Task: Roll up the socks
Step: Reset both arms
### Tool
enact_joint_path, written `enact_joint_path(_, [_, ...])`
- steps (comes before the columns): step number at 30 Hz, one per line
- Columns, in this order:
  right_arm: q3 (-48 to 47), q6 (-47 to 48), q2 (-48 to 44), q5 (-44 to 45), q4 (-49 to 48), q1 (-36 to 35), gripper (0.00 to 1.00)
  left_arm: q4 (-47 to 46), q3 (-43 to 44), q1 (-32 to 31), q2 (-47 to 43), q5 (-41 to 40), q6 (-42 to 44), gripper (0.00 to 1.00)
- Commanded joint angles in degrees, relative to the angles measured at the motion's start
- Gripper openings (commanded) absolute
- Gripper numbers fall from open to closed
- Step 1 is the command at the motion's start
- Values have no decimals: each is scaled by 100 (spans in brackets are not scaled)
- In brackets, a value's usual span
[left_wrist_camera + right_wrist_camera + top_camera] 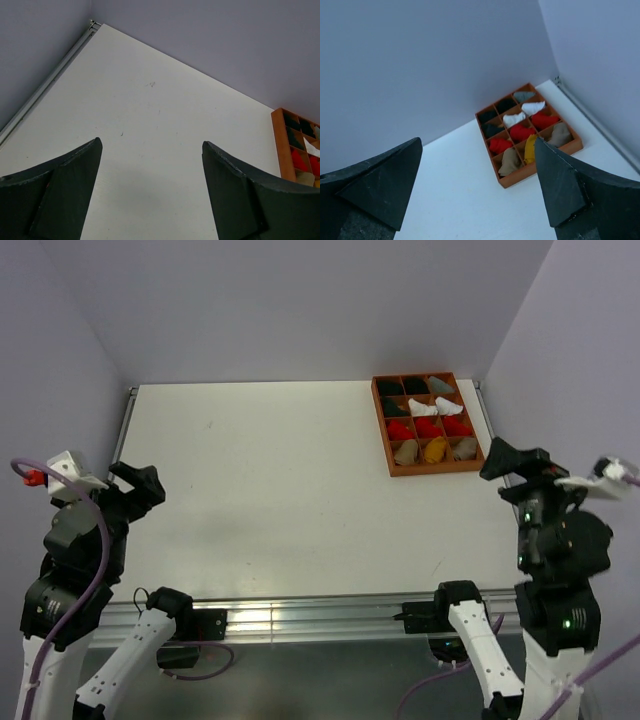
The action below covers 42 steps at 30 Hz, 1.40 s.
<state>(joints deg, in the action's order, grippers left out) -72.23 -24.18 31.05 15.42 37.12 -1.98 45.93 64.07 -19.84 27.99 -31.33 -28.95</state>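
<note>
Hands come first, since they sit nearest you. Your left hand point(150, 144) is spread wide with nothing between its fingers, only bare counter point(280, 500) below. Your right hand point(477, 142) is released just as wide and equally empty. Both are moving at the near edge, one on each side and well apart from any cloth. That isn't a parked pose, but it keeps the arms off the work area and lets each wrist camera look out across the surface.

No loose sock lies between you and the far side of the counter. At the far right stands the tray point(381, 430), its compartments in a grid. The socks point(530, 149) fill its near row, one to a cell: a tan one, a yellow one beside it, then another tan one. Each looks bunched into a bundle, though the cuffs are too small to make out. One cell apiece is likely what keeps a roll from springing open.

Behind them the other bundles point(428, 427) lie in red, white and dark rows.

From this layout, I judge the rolling is done or nearly so.
</note>
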Motion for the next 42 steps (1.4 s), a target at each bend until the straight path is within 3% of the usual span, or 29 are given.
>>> enact_joint_path(1, [401, 362, -519, 435, -12, -100, 100, 328, 307, 32, -74, -4, 232, 87])
enact_joint_path(7, [1201, 739, -2013, 681, -232, -759, 100, 390, 194, 32, -487, -83, 293, 89])
enact_joint_path(18, [2493, 775, -3051, 954, -319, -1103, 100, 127, -536, 32, -1331, -400, 30, 99])
enact_joint_path(42, [2802, 907, -2885, 611, -733, -1112, 100, -744, -1670, 32, -1621, -224, -120, 99])
